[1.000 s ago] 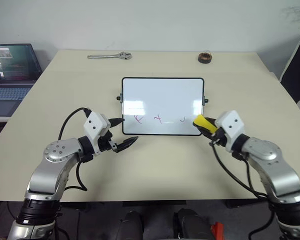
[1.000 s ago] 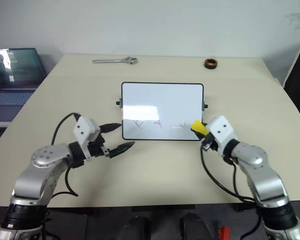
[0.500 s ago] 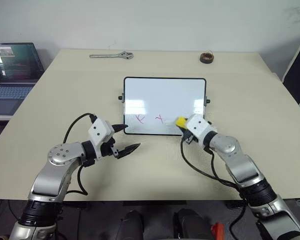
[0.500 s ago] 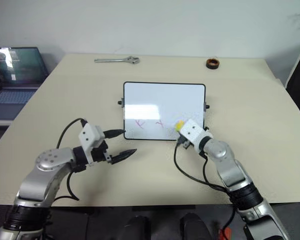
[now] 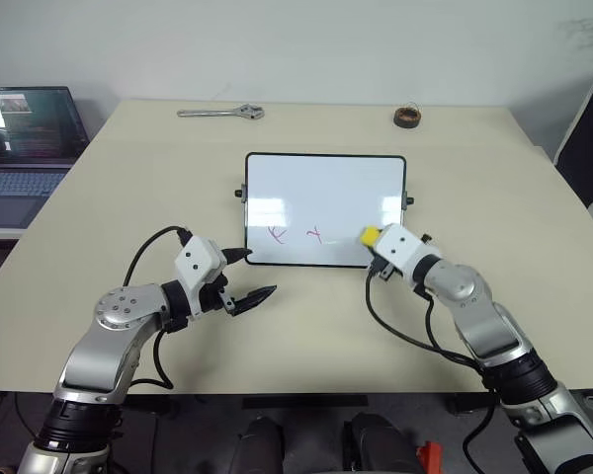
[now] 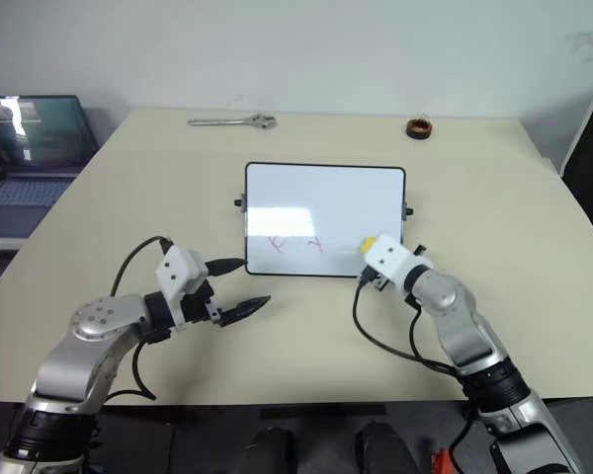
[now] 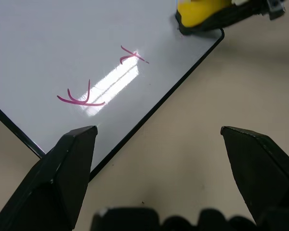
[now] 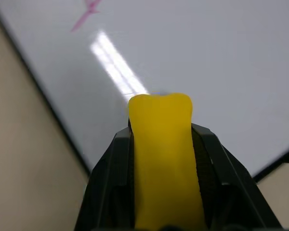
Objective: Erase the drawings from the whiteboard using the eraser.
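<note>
The whiteboard [image 5: 325, 209] stands propped at a tilt near the middle of the beige table [image 5: 128, 178], long side across, its thin black frame and small side knobs visible. Two red drawings [image 5: 296, 235] are on its near half, toward the left and centre: a crossed squiggle and, just to its right, a smaller tick-like mark. The area of board to the right of them, by the near right corner, reads clean white under a glare patch. The right gripper [image 5: 377, 240] is clamped on the yellow eraser [image 5: 371, 235], its two black fingers [image 8: 208, 159] pressed against the block's flanks so that the block bulges slightly at its tip. The eraser sits over the near right part of the board, just inside the frame; the left wrist view shows its dark underside down at the board surface, though actual contact cannot be confirmed. The eraser stands clear to the right of the nearer red mark. The left gripper [image 5: 249, 274] is held over the table just off the board's near left corner, its fingers [image 7: 67, 168] spread wide apart and gripping nothing. At the far edge of the table lie an adjustable wrench [image 5: 220, 113] to the left and a small brown roll [image 5: 406, 116] to the right. An open laptop [image 5: 25, 138] sits on a separate surface off the table's left side.
</note>
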### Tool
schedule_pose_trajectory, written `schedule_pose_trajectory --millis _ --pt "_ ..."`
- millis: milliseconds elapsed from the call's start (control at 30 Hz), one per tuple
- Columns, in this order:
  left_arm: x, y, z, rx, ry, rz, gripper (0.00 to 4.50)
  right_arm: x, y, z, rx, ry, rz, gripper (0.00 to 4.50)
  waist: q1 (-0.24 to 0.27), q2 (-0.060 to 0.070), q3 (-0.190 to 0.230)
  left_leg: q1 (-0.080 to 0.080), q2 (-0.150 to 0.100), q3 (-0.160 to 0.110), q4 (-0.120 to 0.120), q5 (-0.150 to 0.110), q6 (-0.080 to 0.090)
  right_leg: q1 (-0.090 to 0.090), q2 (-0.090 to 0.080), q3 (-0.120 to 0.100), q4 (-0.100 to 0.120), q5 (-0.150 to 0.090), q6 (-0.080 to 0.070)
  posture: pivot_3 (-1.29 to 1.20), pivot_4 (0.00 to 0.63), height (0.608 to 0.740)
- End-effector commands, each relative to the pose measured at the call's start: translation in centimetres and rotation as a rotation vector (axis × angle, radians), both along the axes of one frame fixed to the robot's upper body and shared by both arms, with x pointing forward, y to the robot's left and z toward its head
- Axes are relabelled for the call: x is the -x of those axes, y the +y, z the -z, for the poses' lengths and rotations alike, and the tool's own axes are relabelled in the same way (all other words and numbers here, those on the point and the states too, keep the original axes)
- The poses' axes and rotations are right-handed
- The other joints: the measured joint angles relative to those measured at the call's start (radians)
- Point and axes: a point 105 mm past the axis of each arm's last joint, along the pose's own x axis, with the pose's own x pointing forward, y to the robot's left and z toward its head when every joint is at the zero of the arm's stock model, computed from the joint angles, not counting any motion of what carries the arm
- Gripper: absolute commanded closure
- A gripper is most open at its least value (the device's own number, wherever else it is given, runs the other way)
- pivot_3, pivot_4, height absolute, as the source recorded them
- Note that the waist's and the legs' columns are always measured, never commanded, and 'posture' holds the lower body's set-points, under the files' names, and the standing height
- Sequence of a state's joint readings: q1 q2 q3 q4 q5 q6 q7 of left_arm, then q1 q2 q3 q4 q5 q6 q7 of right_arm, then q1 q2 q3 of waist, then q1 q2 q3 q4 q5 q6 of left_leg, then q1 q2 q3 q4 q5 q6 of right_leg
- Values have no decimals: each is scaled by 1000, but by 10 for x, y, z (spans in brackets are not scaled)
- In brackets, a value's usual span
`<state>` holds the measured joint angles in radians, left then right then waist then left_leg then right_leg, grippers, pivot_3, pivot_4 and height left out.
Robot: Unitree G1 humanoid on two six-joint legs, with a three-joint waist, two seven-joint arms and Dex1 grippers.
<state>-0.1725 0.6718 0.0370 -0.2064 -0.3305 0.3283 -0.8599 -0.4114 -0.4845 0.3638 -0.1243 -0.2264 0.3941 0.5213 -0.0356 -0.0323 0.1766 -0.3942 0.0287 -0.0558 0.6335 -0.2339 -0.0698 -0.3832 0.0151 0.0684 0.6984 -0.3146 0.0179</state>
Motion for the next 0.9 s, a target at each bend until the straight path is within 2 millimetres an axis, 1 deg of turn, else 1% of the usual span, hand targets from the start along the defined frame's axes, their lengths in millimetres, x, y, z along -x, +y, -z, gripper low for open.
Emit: schedule_pose_trajectory --millis 33,100,167,200,300,367,433,533,567,633,700,767,800,900 --pt "-1 -2 -17 -5 -60 12 0 -5 -1 -3 26 -26 31 3286 -5 0 0 0 0 0 0 0 0 0 0 0 0 0 0 0 150 740" --pt "-1 -1 -17 -7 -60 11 0 -20 -8 -20 -12 -121 132 3287 -11 0 0 0 0 1 0 0 0 0 1 0 0 0 0 0 150 740" --pt "-1 -2 -17 -7 -60 12 0 -29 -16 -28 -26 -166 200 3287 -14 0 0 1 0 0 0 0 0 0 1 0 0 0 -1 0 150 740" --pt "-1 -2 -17 -6 -61 12 0 -32 -22 -30 -28 -176 229 3287 -14 0 0 1 0 0 0 0 0 0 1 0 0 1 -1 0 150 740" --pt "0 -2 -17 -3 -62 12 0 -33 -33 -23 -7 -157 263 3287 -9 -1 0 0 0 0 0 0 0 0 0 0 0 1 -1 0 150 740" --pt "0 -2 -16 -2 -60 10 0 -25 -35 -11 27 -99 225 3287 -5 -1 0 0 0 0 0 0 0 0 0 0 0 1 -1 0 150 740" --pt "1 -1 -15 -1 -58 6 0 -11 -30 1 57 -24 143 3287 0 -1 0 0 0 -1 0 0 0 0 0 -1 0 0 -1 0 150 740" --pt "1 0 -14 7 -51 -8 0 8 -17 8 78 36 31 3287 1 -1 -1 2 0 -1 0 0 0 3 0 -1 -1 0 0 0 150 740" --pt "1 2 -14 17 -44 -20 0 11 -12 6 54 44 20 3287 1 -1 -1 3 0 -1 0 0 0 4 0 -1 -1 0 0 0 150 740" --pt "0 8 -15 50 -30 -58 0 8 -6 -12 -102 28 76 3288 -8 -1 0 3 0 -1 0 0 0 4 1 0 -1 -1 3 0 150 740" --pt "-2 18 -15 65 -23 -101 0 3 -7 -30 -218 14 123 3288 -17 0 0 4 1 -1 0 0 0 4 1 0 0 -1 2 0 150 740" --pt "-2 28 -17 86 -15 -144 0 5 -4 -43 -297 28 92 3290 -18 0 0 3 1 -1 -1 0 0 3 1 0 0 -1 2 0 150 740" --pt "-2 31 -17 92 -12 -156 0 7 -3 -46 -319 36 77 3290 -18 0 0 3 1 -1 -1 0 0 3 1 0 0 -1 2 0 150 740" --pt "1 46 -14 83 8 -207 0 22 9 -60 -420 108 -27 3290 -17 0 0 1 1 -2 -1 0 0 3 -1 -2 -1 -1 1 0 150 740"
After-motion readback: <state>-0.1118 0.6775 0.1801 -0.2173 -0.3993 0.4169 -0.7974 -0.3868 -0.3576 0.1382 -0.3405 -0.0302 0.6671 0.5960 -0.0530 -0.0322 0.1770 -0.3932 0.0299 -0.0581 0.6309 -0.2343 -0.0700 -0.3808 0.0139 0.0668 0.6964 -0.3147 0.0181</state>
